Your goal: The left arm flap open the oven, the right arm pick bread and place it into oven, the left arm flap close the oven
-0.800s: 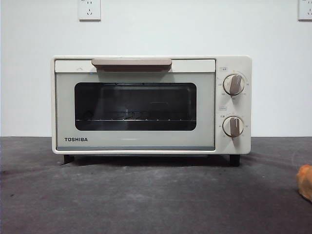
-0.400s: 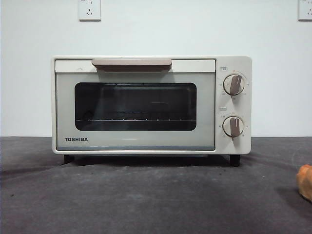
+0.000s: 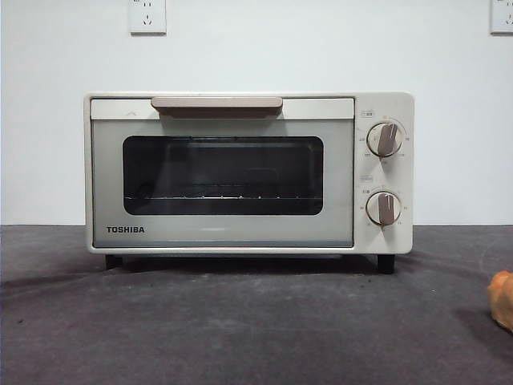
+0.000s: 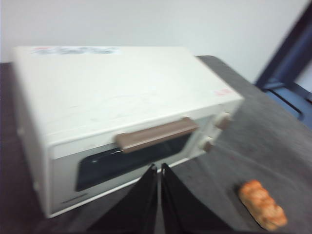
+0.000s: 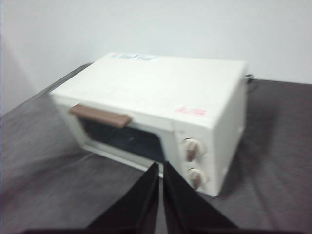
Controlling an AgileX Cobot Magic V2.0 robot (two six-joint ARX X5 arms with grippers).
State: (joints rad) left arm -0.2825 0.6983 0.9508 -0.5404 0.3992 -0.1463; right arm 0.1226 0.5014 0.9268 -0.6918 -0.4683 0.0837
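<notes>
The cream-white TOSHIBA oven (image 3: 248, 172) stands in the middle of the dark table with its glass door closed and its brown bar handle (image 3: 216, 103) up. The golden-orange bread (image 3: 502, 298) lies on the table at the front view's right edge, only partly in frame. From the left wrist camera, the left gripper (image 4: 159, 169) is shut and hovers above and in front of the oven (image 4: 122, 112), with the bread (image 4: 262, 204) off to one side. The right gripper (image 5: 160, 166) is shut too, held high before the oven (image 5: 161, 112). Neither arm appears in the front view.
White wall sockets (image 3: 147, 15) sit on the wall behind. Two knobs (image 3: 384, 139) are on the oven's right panel. A dark blue frame (image 4: 287, 63) stands past the table's end in the left wrist view.
</notes>
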